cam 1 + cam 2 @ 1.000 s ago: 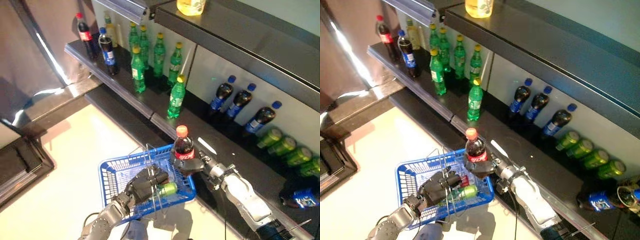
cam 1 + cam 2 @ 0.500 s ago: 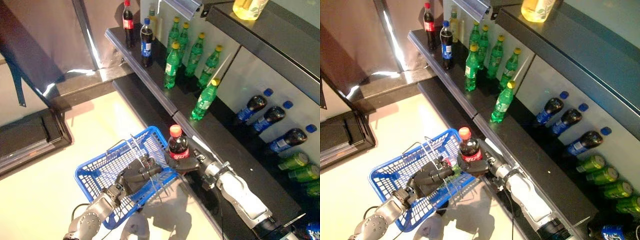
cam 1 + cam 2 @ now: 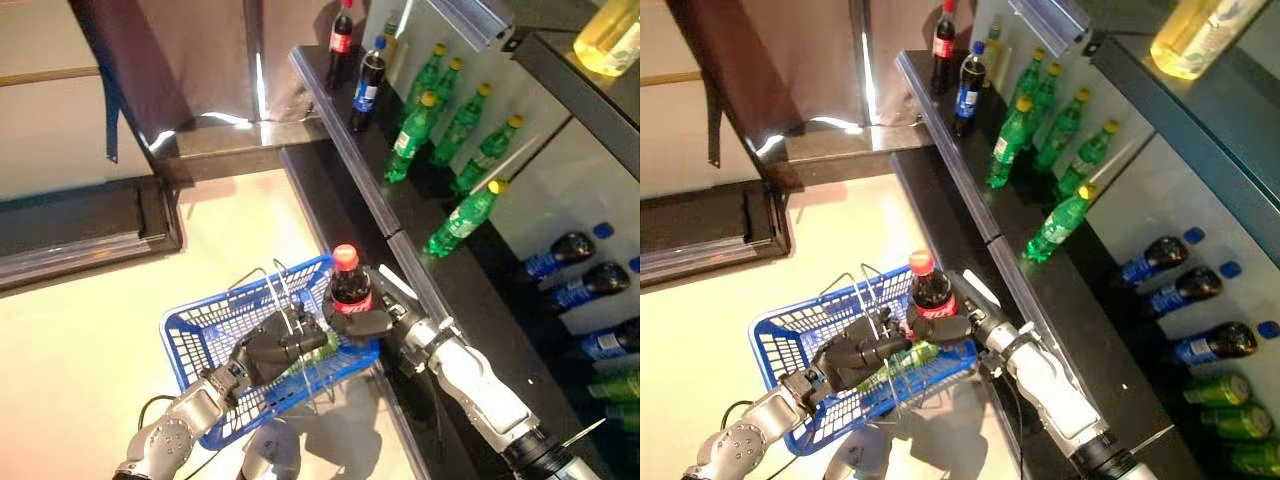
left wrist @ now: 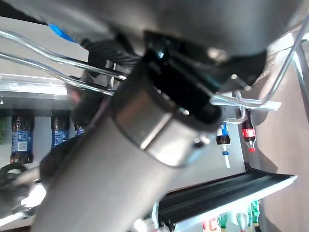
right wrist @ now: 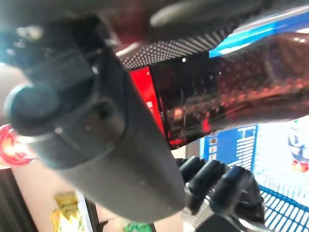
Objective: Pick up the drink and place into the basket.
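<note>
**A:** What has changed down at the bottom?

**B:** The whole view has swung, so the camera moved. The cola (image 3: pixel 345 290) is still at about the same height, right at the far rim of the basket (image 3: pixel 195 335), low in the middle of the frame. I think it is almost ready to go in.

**A:** Who holds what?

**B:** The right hand (image 3: pixel 372 322) has its fingers wrapped round the cola's lower part, and the cola stands upright. The left hand (image 3: pixel 275 348) is curled round the basket's wire handles (image 3: pixel 285 300). A green bottle (image 3: pixel 318 347) already lies inside.

**A:** Is there room?

**B:** The left part of the basket looks free. Just past its right rim runs the dark shelf (image 3: pixel 400 260), so that side is tight. More bottles (image 3: pixel 455 215) stand farther up on it, well apart.
</note>
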Robot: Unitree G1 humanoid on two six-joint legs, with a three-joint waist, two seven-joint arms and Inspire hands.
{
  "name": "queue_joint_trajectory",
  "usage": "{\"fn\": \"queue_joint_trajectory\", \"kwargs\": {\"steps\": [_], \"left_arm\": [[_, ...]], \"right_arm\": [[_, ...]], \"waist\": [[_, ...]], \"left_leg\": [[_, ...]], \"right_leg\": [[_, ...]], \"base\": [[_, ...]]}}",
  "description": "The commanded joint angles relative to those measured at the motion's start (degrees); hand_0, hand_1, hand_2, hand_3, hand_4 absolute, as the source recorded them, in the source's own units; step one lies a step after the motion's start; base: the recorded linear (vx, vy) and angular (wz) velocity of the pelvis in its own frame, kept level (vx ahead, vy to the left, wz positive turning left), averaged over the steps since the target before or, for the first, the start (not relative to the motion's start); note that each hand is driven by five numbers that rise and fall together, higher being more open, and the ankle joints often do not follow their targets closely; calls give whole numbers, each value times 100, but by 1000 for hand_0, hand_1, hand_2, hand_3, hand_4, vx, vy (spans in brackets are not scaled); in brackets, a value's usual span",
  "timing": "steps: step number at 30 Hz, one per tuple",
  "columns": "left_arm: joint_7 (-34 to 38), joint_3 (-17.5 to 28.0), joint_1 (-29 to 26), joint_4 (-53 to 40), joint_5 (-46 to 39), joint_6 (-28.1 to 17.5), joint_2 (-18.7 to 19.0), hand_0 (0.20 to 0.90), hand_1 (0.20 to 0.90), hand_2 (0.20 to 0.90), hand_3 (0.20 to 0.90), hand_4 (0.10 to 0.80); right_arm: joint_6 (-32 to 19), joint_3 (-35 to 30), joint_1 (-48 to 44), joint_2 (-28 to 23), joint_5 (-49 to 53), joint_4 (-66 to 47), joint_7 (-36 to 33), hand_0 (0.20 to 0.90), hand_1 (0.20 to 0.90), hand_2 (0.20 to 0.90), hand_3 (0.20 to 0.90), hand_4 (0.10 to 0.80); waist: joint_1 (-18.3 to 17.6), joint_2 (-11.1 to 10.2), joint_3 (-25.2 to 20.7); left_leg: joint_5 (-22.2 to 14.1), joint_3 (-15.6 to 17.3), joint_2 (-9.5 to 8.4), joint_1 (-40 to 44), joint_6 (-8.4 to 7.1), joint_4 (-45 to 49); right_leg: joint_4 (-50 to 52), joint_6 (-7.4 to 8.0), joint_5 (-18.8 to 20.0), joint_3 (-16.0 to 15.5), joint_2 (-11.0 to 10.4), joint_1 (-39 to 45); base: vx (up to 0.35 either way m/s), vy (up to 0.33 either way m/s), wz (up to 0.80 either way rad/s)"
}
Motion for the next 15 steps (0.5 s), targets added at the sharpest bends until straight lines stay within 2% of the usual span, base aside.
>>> {"fn": "queue_joint_trajectory", "kwargs": {"steps": [1,10,15], "left_arm": [[-1938,-66,-906,-2438,-1136,-473,-523,300,300,300,200,100],[-2249,-250,-994,-2749,-1118,-417,-443,300,300,300,200,100],[-2336,-356,-1110,-2880,-1187,-462,-399,300,300,300,200,100]], "right_arm": [[-1093,52,-912,37,175,-539,-314,300,300,300,200,100],[-968,258,-992,125,-9,-424,-514,300,300,300,200,100],[-870,386,-958,143,-81,-243,-605,300,300,300,200,100]], "waist": [[155,165,-951],[280,146,-953],[309,122,-979]], "left_leg": [[-722,1,-27,860,205,-20],[-722,-172,-93,812,188,-9],[-730,-218,-115,775,176,7]], "right_leg": [[533,-371,567,378,184,-848],[566,-344,575,317,135,-872],[572,-325,572,299,113,-885]], "base": [[12,-13,15],[3,6,20],[0,5,5]]}}
